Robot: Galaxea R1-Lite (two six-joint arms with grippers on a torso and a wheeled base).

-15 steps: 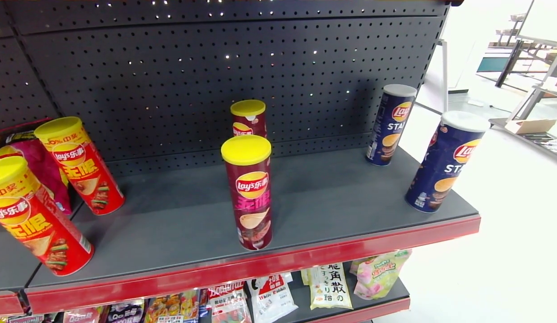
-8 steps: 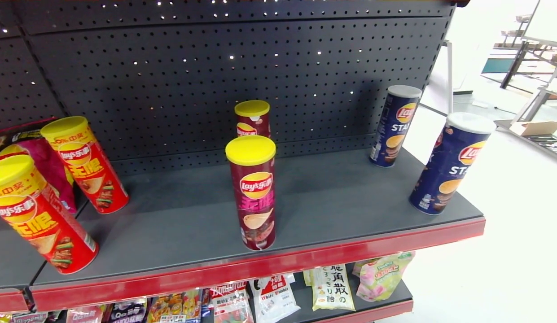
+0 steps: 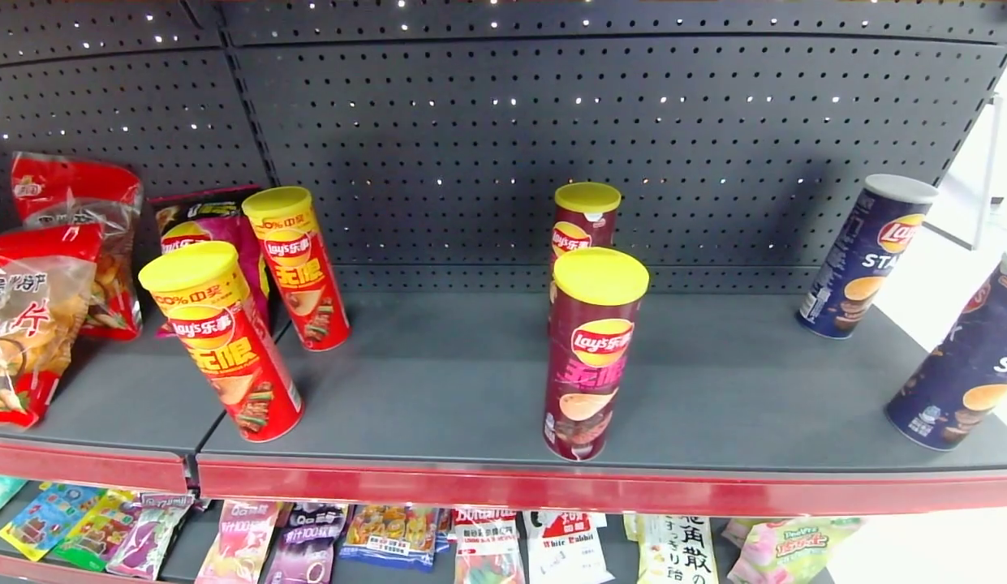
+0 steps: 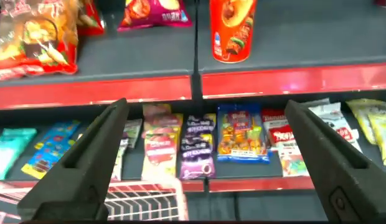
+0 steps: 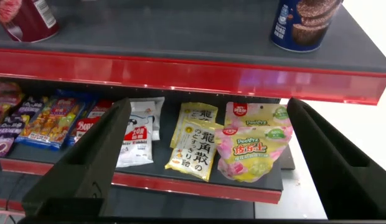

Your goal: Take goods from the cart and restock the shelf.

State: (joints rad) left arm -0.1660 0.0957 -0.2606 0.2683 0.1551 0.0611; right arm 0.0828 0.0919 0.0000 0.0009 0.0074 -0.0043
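Note:
The grey shelf (image 3: 438, 381) with a red front lip carries upright chip cans. Two red cans (image 3: 223, 341) (image 3: 296, 268) stand at its left, two maroon cans with yellow lids (image 3: 592, 357) (image 3: 583, 219) in the middle, and two dark blue cans (image 3: 864, 255) (image 3: 966, 365) at the right. My left gripper (image 4: 205, 106) is open and empty below the shelf's front lip, facing the lower shelf, with a red can (image 4: 232, 31) above it. My right gripper (image 5: 210, 102) is open and empty too, below a blue can (image 5: 302, 25).
Snack bags (image 3: 32, 316) lean at the far left of the shelf. The lower shelf (image 5: 199, 180) holds rows of flat candy and snack packs (image 4: 243, 134). A white wire grid (image 4: 143, 202) lies close under the left gripper. Perforated back panel (image 3: 503, 146) behind the cans.
The head camera has swung left: the whole picture slid to the right, bringing the snack bags at the left into view. The cans themselves have not moved on the shelf.

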